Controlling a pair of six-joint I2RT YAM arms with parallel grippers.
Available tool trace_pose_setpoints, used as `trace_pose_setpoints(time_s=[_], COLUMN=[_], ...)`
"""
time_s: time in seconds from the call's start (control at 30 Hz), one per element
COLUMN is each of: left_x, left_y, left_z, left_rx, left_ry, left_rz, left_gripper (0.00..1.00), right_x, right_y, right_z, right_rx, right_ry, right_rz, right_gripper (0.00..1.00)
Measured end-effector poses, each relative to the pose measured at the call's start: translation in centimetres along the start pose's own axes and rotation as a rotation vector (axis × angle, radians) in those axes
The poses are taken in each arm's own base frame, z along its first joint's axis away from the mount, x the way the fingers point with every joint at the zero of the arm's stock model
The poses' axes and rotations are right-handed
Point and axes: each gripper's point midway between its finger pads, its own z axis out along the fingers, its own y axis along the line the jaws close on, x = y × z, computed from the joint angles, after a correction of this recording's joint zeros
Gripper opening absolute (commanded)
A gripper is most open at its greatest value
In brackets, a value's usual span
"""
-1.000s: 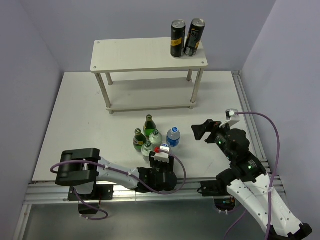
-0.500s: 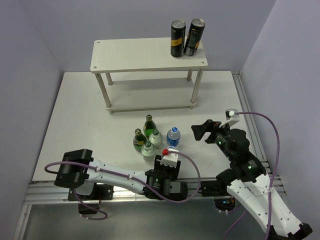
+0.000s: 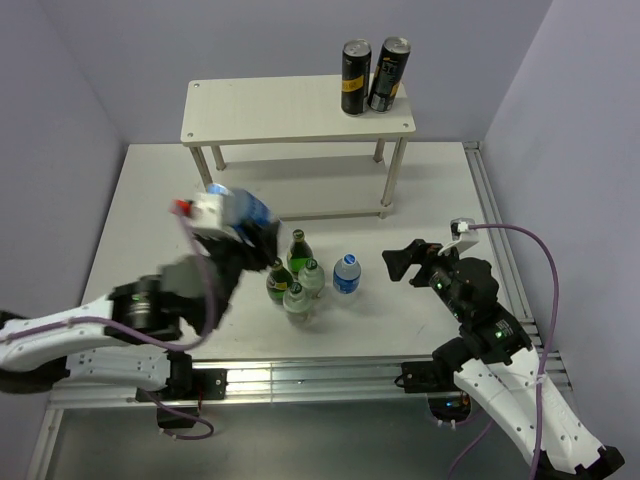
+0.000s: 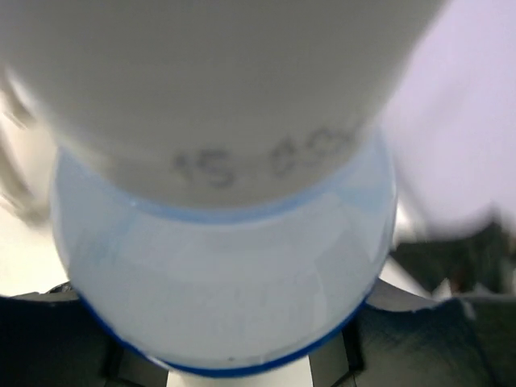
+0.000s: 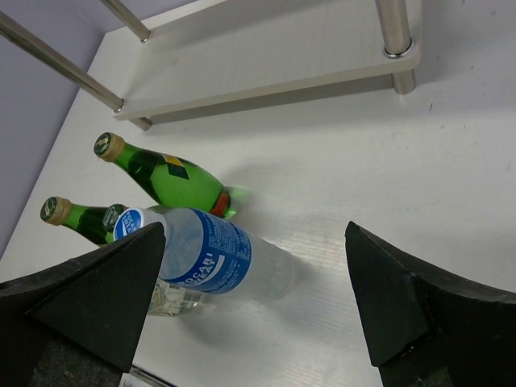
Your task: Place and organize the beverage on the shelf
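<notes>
Left end effector is clamped round a plastic bottle; it looks light and squashy, best held mid-body. Right end effector gapes wide, empty

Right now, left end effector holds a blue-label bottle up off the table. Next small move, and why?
Probably carry the bottle forward to the shelf: the left end effector is shut on it, clear of the other bottles, and the top board is bare left of the cans.
</notes>
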Motion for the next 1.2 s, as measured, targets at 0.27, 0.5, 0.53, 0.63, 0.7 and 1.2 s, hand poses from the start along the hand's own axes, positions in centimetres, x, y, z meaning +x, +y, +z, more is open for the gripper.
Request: trace_pose_setpoints(time_s=[0.27, 0.5, 0.53, 0.63, 0.7, 1.2], left_x=[-21.3, -32.2, -32.8, -32.8, -31.4, -17.8], left_y=[10.0, 7.9, 7.6, 7.5, 8.1, 25.0], left_z=[-1.6, 0.5, 1.6, 6.2, 11.1, 28.5], left_rx=[-0.254, -0.294, -0.298, -0.312, -0.313, -0.388], left_ry=[-0.421, -0.586, -0.591, -0.56, -0.502, -0.043], left_rz=[-0.045, 0.044, 0.072, 0.169, 0.234, 0.173], left_gripper=[0.01, 0.01, 0.01, 0.0, 0.01, 0.01], right_x=[0.2, 0.0, -0.1, -0.5, -0.7, -0.7], right_y=[-0.1, 0.0, 0.0, 0.1, 0.3, 0.3], right_z=[0.1, -0.1, -0.2, -0.5, -0.8, -0.9], right_rx=[0.002, -0.003, -0.005, -0.014, -0.022, -0.024], right_ry=[0.003, -0.006, -0.011, -0.03, -0.042, -0.049], right_rz=[0.0, 0.001, 0.001, 0.003, 0.005, 0.006], right_gripper=[1.0, 1.0, 1.0, 1.0, 1.0, 1.0])
